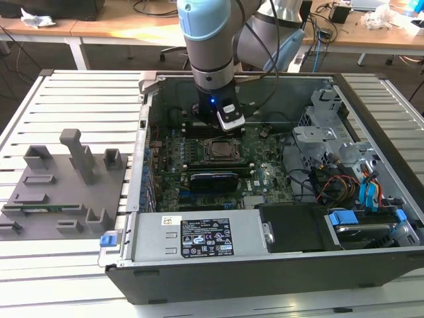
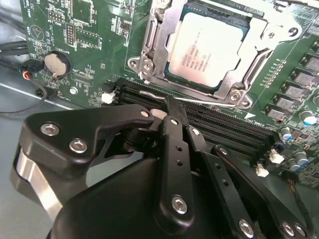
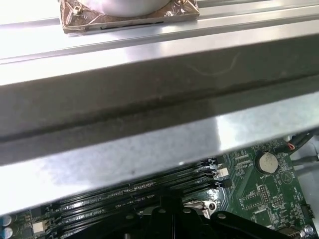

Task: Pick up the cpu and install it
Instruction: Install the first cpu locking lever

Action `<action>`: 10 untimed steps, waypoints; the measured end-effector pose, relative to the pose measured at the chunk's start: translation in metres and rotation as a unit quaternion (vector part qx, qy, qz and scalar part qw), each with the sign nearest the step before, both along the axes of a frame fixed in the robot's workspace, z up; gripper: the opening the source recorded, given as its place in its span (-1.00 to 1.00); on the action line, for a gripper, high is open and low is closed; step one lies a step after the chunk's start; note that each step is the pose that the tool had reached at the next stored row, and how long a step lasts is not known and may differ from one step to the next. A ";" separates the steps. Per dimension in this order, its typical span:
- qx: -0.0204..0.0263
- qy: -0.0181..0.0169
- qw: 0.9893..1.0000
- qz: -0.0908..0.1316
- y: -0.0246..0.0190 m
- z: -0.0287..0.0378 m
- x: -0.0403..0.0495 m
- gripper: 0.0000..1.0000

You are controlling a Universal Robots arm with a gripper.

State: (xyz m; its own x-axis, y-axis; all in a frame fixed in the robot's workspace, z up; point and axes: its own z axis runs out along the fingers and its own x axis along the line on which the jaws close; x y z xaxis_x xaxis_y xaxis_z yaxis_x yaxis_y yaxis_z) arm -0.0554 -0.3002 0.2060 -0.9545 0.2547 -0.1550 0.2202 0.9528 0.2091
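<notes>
In the second wrist view the black linkage-fingered gripper (image 2: 172,107) sits nearest the lens. Its fingers come together to a narrow tip w/ nothing between them, so the jaws look closed and empty. The tip hangs just above the long black memory slots (image 2: 234,132) on the green motherboard (image 2: 89,45). Just beyond the slots lies the cpu (image 2: 212,50), a flat square chip w/ a shiny silver-white metal top. It is already seated in the square metal socket frame (image 2: 149,45), whose clamp plate lies around the chip's edges. Judging by that, pick and placement look done. Can't tell if the latch lever is locked.

In the exterior view the grey-and-blue arm (image 1: 209,40) stands near vertical over the open black computer case (image 1: 265,271), wrist pointing straight down. The gripper (image 1: 222,126) is just behind the socket, apart from the chip.
</notes>
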 end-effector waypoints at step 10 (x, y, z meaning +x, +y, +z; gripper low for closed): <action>-0.009 -0.007 1.000 -0.002 0.0000 -0.0067 -0.0018 -0.79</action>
State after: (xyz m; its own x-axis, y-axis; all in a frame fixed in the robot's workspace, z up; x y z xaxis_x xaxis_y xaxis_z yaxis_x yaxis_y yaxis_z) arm -0.0572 -0.3002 0.1993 -0.9511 0.2558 -0.1730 0.2213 0.9554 0.1956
